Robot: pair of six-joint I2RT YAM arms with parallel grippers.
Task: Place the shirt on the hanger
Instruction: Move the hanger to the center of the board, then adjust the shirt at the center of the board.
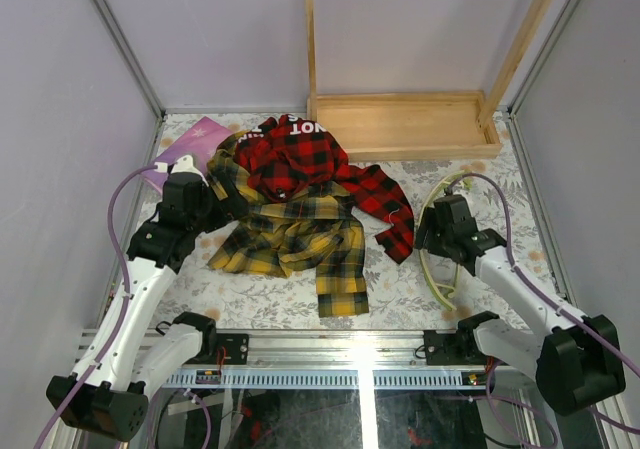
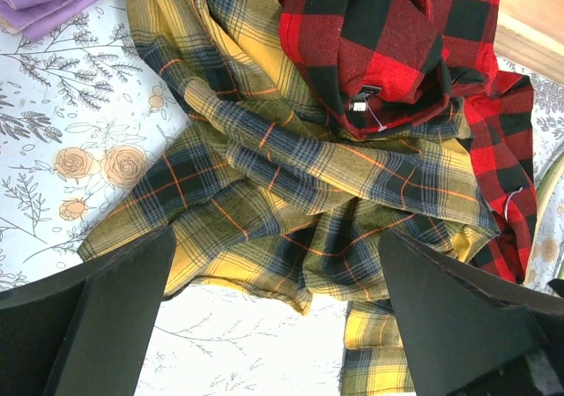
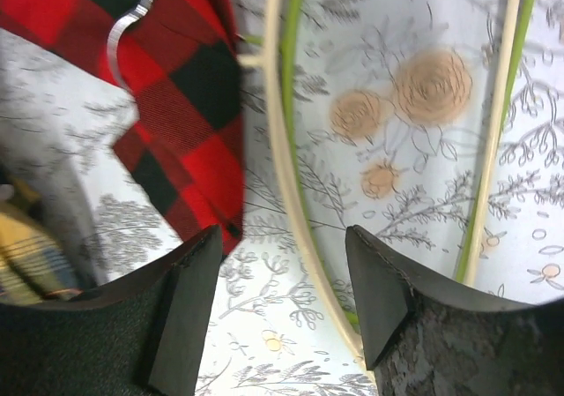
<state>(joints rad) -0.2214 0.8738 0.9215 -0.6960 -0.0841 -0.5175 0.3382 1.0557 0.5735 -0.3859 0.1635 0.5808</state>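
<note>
Fabric in folded purple (image 1: 195, 141) marks the far-left corner of the flower-printed table (image 1: 400, 289). Beside it your left gripper (image 2: 275, 272) hovers with its jaws spread wide and nothing in them, over the left edge of the shirt (image 1: 290, 237).

The shirt lies mid-table in a rumpled, twisted heap of yellow-and-black plaid, one end trailing toward the arms. Expect it to behave like brushed flannel: soft, limp, light for its bulk and not slippery. Whatever part you do not lift will probably sag and drag. A pinch on a loose fold should hold. The collar or a shoulder seam would likely serve better, but neither can be picked out in the heap.

A red-and-black plaid garment (image 1: 305, 159) with white lettering overlaps the shirt's far edge and spills a sleeve to the right, so a lift may drag it along. Behind it stands a shallow wooden tray (image 1: 410, 127).

At right, your right gripper (image 3: 282, 255) is released, its jaws parted astride the rim of the hanger (image 1: 436, 279). The hanger lies flat on the table just beside the red sleeve, apart from the shirt. It reads as thin, stiff, smooth and light, a pale yellow-green curve. A cream strip runs alongside it, and you cannot tell whether that is a second hanger. It may skate or pivot under a loose grip, so close squarely across the bar.
</note>
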